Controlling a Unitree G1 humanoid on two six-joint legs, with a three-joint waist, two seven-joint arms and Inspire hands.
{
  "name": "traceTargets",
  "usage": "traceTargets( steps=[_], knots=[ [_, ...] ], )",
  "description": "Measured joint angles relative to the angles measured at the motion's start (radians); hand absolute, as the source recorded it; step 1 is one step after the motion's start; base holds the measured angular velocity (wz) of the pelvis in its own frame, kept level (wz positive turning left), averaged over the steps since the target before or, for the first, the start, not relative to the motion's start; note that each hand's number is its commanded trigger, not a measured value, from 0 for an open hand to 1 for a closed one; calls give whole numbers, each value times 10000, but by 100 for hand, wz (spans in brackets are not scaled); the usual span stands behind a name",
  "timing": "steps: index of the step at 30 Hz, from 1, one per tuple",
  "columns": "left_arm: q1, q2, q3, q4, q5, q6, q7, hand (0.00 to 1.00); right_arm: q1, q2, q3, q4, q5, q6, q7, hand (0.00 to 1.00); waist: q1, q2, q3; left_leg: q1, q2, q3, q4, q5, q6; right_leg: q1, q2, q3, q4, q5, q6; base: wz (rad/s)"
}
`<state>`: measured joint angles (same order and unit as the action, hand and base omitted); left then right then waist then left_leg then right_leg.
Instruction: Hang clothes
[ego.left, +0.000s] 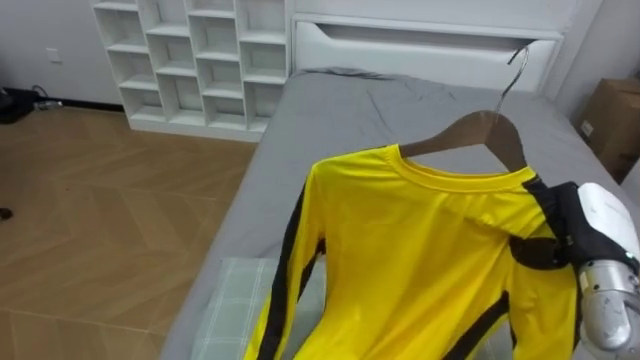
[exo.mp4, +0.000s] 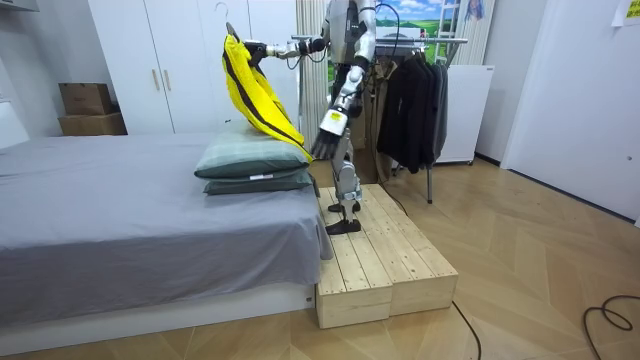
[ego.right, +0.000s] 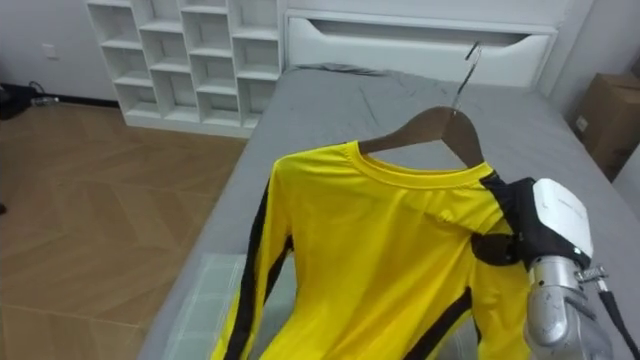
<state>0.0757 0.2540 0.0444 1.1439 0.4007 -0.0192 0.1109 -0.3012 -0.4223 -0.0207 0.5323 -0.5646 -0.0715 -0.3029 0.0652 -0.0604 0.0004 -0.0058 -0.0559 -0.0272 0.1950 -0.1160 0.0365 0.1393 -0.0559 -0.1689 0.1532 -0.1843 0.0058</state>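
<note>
Shirt (ego.left: 420, 260) is already on the hanger (ego.left: 480, 130), right hand (ego.left: 548, 225) clamped on its shoulder at frame right over the bed (ego.left: 400, 110), left hand (exo.mp4: 325, 147) dangling loose, so only the trip to the rack (exo.mp4: 430, 40) looks left.

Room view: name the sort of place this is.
Probably a bedroom: a grey bed with pillows, white wardrobes behind it, and a rack of dark clothes beside the robot, whose right hand holds up a yellow shirt.
</note>
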Motion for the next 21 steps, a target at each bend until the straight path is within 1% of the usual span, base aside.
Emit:
traceTargets(
  steps=[2,4,6,7,11,13,18,21],
  knots=[
    [366,23,18,265,-176,163,-350,0,146,-32,-36,-529,-443,82,-8,100,-48,-79,-8,0,10,35,-4,-1,0,-32,0,33,7,0,0,-10],
    [791,40,151,411,-199,405,-870,0,561,-113,-48,-1322,-935,93,-19,100,-27,-263,-46,-9,69,130,-2,-14,-9,-115,23,47,13,0,0,-8],
    [964,35,126,474,-476,566,-1211,0,730,-115,-6,-1662,-1076,72,-27,100,-21,-370,-53,-9,90,156,32,-24,-20,-105,40,52,13,0,0,-3],
    [984,10,111,574,-758,607,-1378,0,735,-116,-12,-1779,-1158,81,-35,100,-22,-397,-37,-33,92,156,72,-27,-19,-98,43,55,16,0,0,0],
    [1036,-9,130,610,-945,628,-1714,0,773,-115,-70,-2144,-1432,73,-187,100,-31,-375,-20,-130,90,205,122,-36,-13,-152,42,157,-8,-40,49,-3],
    [1029,-5,173,610,-1164,630,-1847,0,1174,-116,-210,-2727,-1591,47,-403,100,-29,-372,-21,-151,83,218,119,-34,-8,-185,36,181,-12,-73,74,0],
    [1008,-22,191,618,-1358,628,-1961,0,1556,-116,-261,-3234,-1794,-48,-836,100,-71,-390,-19,-145,72,226,113,-30,-2,-184,22,192,-2,-83,79,0],
    [941,-70,187,621,-1349,626,-2009,0,1722,-115,-307,-3587,-1955,-67,-910,100,-74,-376,-9,-162,65,215,118,-27,-1,-187,23,189,-2,-73,67,0]
  ],
)
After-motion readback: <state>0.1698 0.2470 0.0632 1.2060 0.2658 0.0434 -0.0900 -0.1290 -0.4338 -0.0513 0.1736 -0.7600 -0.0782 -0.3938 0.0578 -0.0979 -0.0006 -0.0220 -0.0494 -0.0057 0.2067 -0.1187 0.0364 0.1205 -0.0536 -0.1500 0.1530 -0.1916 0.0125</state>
